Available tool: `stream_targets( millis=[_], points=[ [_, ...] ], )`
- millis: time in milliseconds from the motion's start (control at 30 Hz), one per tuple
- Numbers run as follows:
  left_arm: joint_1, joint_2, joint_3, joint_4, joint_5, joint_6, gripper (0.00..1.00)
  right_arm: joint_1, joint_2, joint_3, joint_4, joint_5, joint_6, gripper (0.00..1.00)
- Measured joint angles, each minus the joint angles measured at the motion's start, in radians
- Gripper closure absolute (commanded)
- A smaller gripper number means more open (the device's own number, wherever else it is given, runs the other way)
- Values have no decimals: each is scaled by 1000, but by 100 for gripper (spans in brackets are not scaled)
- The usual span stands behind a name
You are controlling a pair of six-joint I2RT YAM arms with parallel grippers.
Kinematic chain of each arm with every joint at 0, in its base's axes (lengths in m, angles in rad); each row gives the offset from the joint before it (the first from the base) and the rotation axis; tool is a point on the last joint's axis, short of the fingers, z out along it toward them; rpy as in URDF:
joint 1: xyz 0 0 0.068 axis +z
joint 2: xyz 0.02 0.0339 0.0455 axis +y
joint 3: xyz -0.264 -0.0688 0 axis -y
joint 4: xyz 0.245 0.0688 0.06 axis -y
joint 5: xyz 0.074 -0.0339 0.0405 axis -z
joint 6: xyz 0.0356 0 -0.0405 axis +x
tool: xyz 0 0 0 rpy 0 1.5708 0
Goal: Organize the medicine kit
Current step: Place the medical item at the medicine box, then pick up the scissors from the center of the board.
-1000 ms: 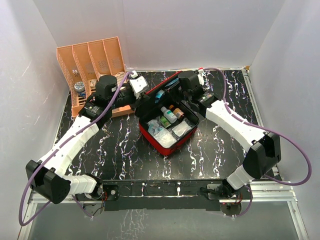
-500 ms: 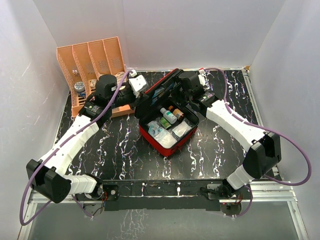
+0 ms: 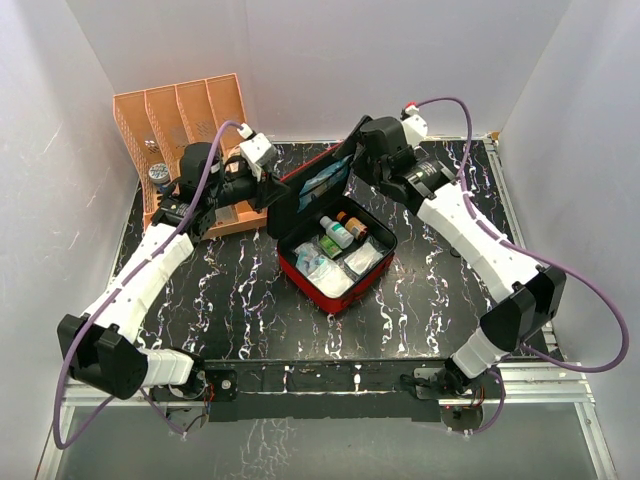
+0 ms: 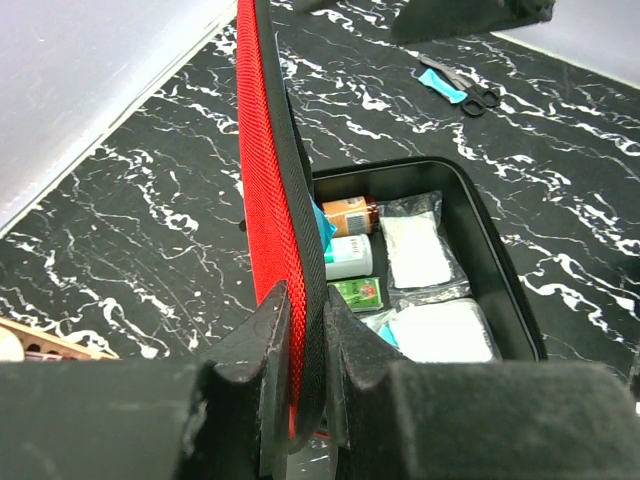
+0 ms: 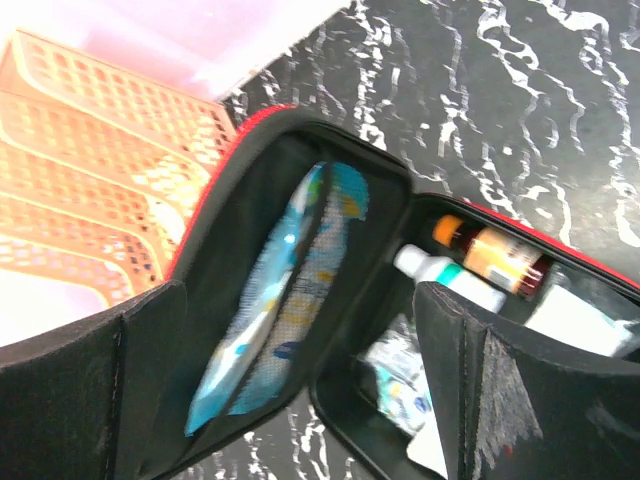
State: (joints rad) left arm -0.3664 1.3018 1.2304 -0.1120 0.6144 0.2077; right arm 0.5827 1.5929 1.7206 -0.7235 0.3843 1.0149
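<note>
1. Left jaws pinch the rim of the kit's lid, closed tight on the red fabric.
2. A second ago the lid already stood near upright, much as now. I judge the opening step is still under way.
3. The kit sits mid-worktop, its base just right of my left jaws, with bottles packed inside.
4. Right jaws are spread wide and hold nothing. They hover by the lid's top edge, facing its blue pouch.
</note>
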Motion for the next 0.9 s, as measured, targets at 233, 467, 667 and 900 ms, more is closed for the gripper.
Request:
stream_targets(
  millis=[233, 467, 667, 900],
  points=[
    [22, 23, 10, -1, 80, -49, 100, 0, -29, -140, 39, -8, -95, 44],
    [25, 74, 53, -12, 147, -48, 100, 0, -26, -137, 156, -87, -136, 79],
    [27, 114, 82, -13, 182, -26, 100, 0, -2, -131, 205, -126, -144, 75],
    [29, 117, 83, 0, 159, 0, 100, 0, 0, -117, 125, -18, -132, 68]
  ],
)
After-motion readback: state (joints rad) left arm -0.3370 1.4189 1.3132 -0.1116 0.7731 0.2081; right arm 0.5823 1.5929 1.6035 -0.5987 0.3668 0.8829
